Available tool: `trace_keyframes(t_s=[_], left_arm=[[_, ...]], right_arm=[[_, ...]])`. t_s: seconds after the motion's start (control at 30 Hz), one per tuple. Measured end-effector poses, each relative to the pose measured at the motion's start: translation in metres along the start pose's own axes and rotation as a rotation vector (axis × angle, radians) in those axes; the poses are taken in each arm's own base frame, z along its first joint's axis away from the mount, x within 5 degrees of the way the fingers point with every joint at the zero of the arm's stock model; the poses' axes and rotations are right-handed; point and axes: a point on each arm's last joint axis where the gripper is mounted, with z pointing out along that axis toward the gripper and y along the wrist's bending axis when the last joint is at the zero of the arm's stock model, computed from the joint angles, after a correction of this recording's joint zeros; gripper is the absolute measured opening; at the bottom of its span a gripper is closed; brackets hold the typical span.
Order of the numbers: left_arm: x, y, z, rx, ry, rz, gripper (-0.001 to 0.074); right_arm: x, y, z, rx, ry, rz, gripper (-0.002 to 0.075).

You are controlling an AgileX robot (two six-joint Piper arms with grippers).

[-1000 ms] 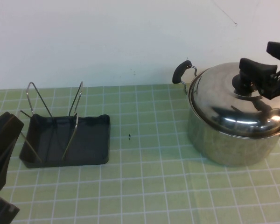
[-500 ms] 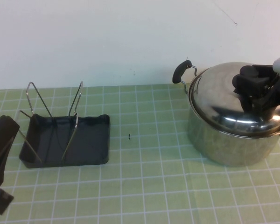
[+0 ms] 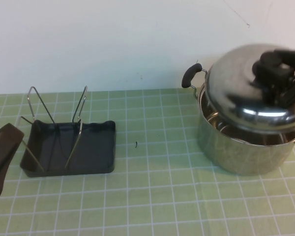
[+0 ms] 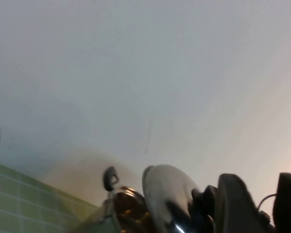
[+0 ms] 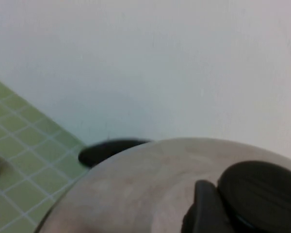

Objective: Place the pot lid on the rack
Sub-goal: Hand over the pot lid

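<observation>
The shiny steel pot lid (image 3: 246, 93) hangs tilted just above the steel pot (image 3: 241, 152) at the right, its left rim raised off the pot. My right gripper (image 3: 280, 69) is shut on the lid's black knob (image 5: 262, 194); one finger (image 5: 203, 208) presses against the knob's side. The rack (image 3: 69, 142), wire loops on a dark grey tray, stands empty at the left. My left gripper (image 3: 1, 158) is held up at the left edge beside the rack, nearly shut and empty; in the left wrist view its gap (image 4: 269, 204) shows only the wall, with the lid (image 4: 167, 194) beyond.
The pot's black side handle (image 3: 191, 74) sticks out toward the rack. Green checked cloth (image 3: 152, 187) covers the table between rack and pot. A white wall (image 3: 137, 39) rises right behind both.
My right gripper has closed on the knob and raised the lid off the pot, tilting it. My left gripper has stayed at the left edge.
</observation>
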Motion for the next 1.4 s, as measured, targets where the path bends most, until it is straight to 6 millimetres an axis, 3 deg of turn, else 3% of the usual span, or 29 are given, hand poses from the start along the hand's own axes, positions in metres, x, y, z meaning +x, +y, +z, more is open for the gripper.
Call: trace_keyframes(t_s=[0.07, 0.13, 0.2, 0.27, 0.43, 0.63, 0.87, 0.97, 1.03, 1.13, 1.2, 1.4], left_arm=[[0.001, -0.004, 0.000, 0.043, 0.012, -0.098, 0.0217], [0.002, -0.008, 0.000, 0.086, 0.030, -0.201, 0.0378], [0.003, -0.012, -0.001, 0.131, 0.056, -0.294, 0.0527], [0.005, -0.017, -0.002, 0.174, 0.084, -0.340, 0.0616], [0.009, -0.021, -0.003, 0.213, 0.144, -0.396, 0.0683], [0.012, -0.022, -0.004, 0.218, 0.178, -0.384, 0.0692], [0.014, -0.030, -0.006, 0.299, 0.223, -0.383, 0.0673], [0.015, -0.032, -0.007, 0.322, 0.238, -0.380, 0.0559], [0.016, -0.032, -0.007, 0.323, 0.245, -0.374, 0.0427], [0.016, -0.034, -0.008, 0.338, 0.252, -0.369, 0.0172], [0.015, -0.037, -0.008, 0.365, 0.251, -0.365, 0.0124], [0.014, -0.038, -0.008, 0.372, 0.248, -0.357, 0.0118]], right_arm=[[-0.023, 0.001, -0.012, 0.012, -0.066, -0.040, 0.0357], [-0.045, 0.006, -0.024, -0.004, -0.147, -0.056, 0.0357], [-0.068, 0.017, -0.035, -0.055, -0.244, -0.066, 0.0357], [-0.091, 0.039, -0.045, -0.161, -0.339, -0.089, 0.0357], [-0.128, 0.112, -0.057, -0.461, -0.467, -0.112, 0.0357], [-0.144, 0.182, -0.057, -0.620, -0.515, -0.099, 0.0357], [-0.135, 0.222, -0.040, -0.690, -0.481, -0.038, 0.0357], [-0.128, 0.228, -0.031, -0.716, -0.484, 0.005, 0.0357], [-0.127, 0.229, -0.028, -0.726, -0.515, 0.037, 0.0357], [-0.128, 0.229, -0.027, -0.718, -0.547, 0.057, 0.0358], [-0.126, 0.229, -0.025, -0.718, -0.537, 0.073, 0.0357], [-0.126, 0.229, -0.026, -0.724, -0.538, 0.094, 0.0357]])
